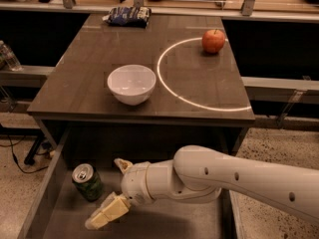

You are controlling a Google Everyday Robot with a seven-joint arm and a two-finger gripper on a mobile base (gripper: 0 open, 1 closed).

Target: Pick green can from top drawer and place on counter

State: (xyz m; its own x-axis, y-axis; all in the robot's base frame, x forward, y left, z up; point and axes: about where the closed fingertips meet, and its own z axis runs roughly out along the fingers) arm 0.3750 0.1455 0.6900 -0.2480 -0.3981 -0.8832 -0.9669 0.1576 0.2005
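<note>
One green can [88,183] stands beside tool [115,189] in drawer [70,219].

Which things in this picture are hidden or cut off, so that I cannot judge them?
1. Top drawer: front cut off by the camera view's lower edge; the arm hides its right side.
2. Green can: its print is too small to read.
3. Tool, open in the drawer right of the can: contact with the can cannot be told.

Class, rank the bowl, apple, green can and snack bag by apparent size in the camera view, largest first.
1. bowl
2. green can and snack bag: alike, and the can is nearer
3. apple
The hand sits beside the can in the top drawer.
</note>
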